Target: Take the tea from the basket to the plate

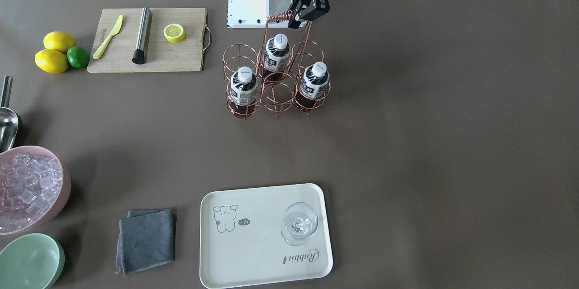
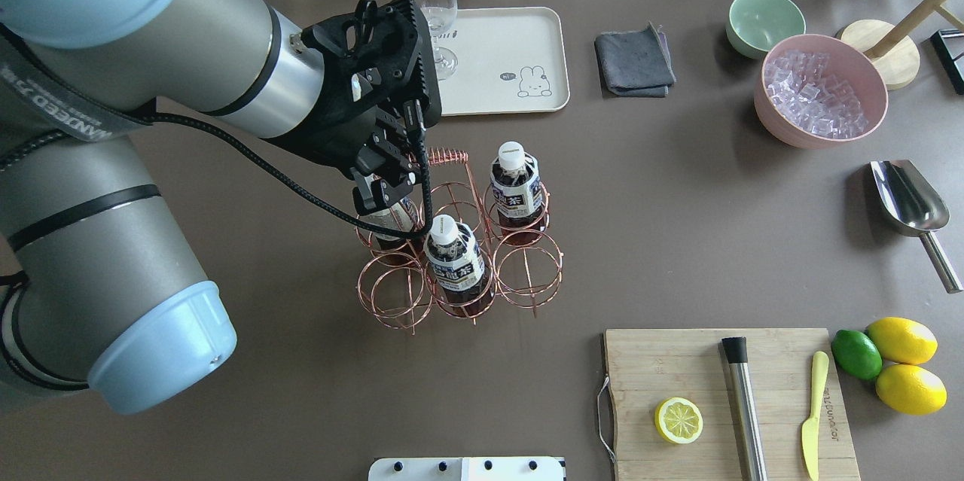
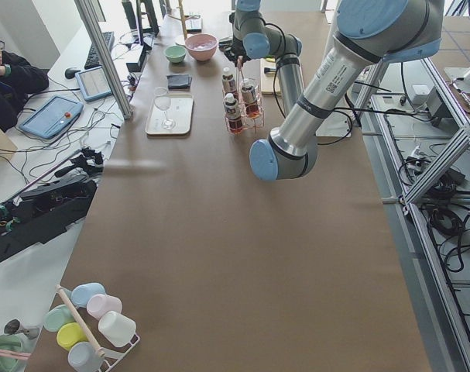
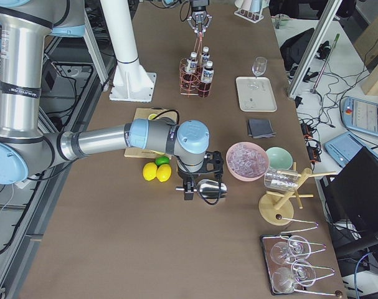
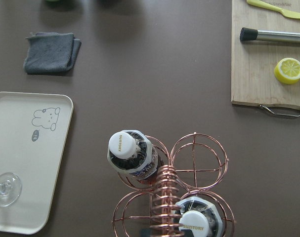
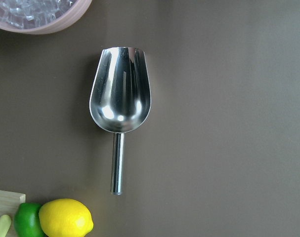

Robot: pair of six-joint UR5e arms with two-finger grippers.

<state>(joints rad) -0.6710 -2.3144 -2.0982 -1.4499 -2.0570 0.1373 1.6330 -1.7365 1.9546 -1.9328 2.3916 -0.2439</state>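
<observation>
Three tea bottles stand in the copper wire basket. Its coiled handle rises above them. My left gripper hangs at one end of that handle, above the bottle on my left. Its jaws are nearly closed and hold the handle. The cream plate lies beyond the basket and carries a clear glass. My right gripper shows only in the right view, above a steel scoop. It is wide open.
A wooden cutting board holds a lemon half, a steel muddler and a yellow knife. Two lemons and a lime lie beside it. A pink ice bowl, a green bowl and a grey cloth sit near the plate.
</observation>
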